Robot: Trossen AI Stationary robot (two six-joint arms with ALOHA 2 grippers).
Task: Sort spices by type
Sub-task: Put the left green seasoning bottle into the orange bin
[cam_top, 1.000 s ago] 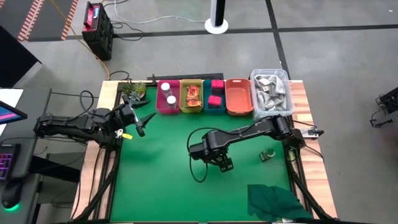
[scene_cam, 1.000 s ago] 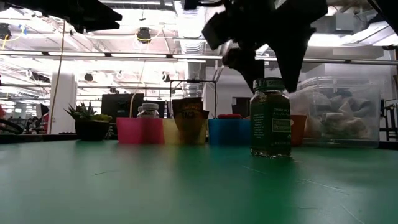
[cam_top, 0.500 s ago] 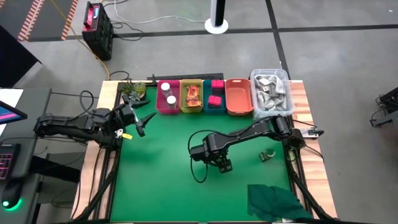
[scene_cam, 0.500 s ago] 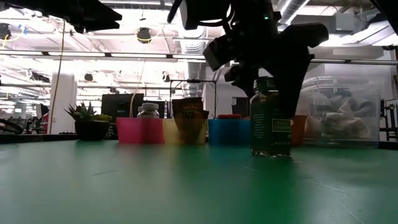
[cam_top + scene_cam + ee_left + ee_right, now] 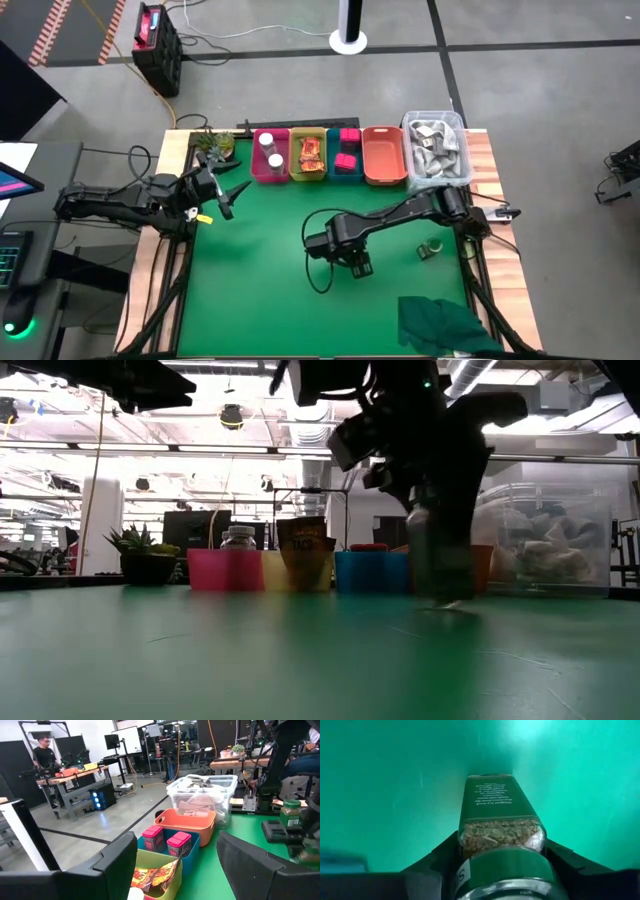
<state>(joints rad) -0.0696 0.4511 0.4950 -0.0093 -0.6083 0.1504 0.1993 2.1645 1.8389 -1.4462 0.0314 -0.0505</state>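
Observation:
A green-lidded spice jar (image 5: 496,820) stands at the middle of the green table, and my right gripper (image 5: 356,265) is shut on it from above. In the low view the jar (image 5: 438,560) shows smeared under the dark gripper. A second green-lidded jar (image 5: 430,250) stands upright on the mat toward the right edge. My left gripper (image 5: 232,196) waits open near the table's left edge, with nothing between its fingers (image 5: 116,865). My right gripper pinches the jar between its two fingers (image 5: 438,857), at the glass shoulder (image 5: 470,837) just below the green lid. The fingers come from above, pointing down. The jar stays upright; whether its base is on the mat, I cannot tell.
Along the far edge stand a pink bin (image 5: 270,156) with white-capped jars, a yellow bin (image 5: 310,156) with orange packets, a blue bin (image 5: 346,156) with pink boxes, an orange bin (image 5: 383,158) and a clear tub (image 5: 436,148). A potted plant (image 5: 215,146) is far left; green cloth (image 5: 445,322) near right.
My right gripper has come down over the green-lidded jar at the table's middle and shut on it. My left arm has kept still.

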